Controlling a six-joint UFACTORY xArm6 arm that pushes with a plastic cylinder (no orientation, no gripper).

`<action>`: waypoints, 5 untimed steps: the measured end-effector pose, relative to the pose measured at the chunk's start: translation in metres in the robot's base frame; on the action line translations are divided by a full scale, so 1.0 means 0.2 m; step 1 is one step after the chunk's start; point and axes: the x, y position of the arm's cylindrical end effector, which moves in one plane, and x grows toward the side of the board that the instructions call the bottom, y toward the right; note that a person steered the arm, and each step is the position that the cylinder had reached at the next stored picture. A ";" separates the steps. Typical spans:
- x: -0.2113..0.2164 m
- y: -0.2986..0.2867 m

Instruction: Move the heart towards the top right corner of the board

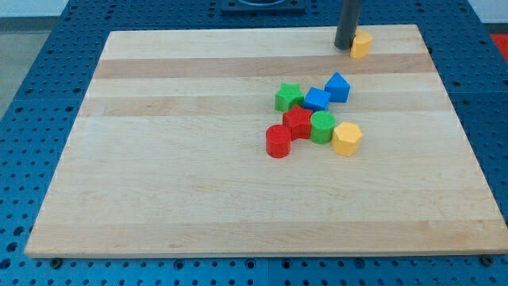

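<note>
A yellow heart block (362,44) sits near the top right corner of the wooden board (159,159). My tip (345,46) stands right against the heart's left side, touching or nearly touching it. The dark rod rises from there out of the view's top.
A cluster of blocks lies right of the board's centre: a green star (287,97), a blue cube (317,99), a blue triangle, a red star (298,121), a red cylinder (278,141), a green cylinder (322,126) and a yellow hexagon (347,138).
</note>
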 end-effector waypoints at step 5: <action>0.00 0.13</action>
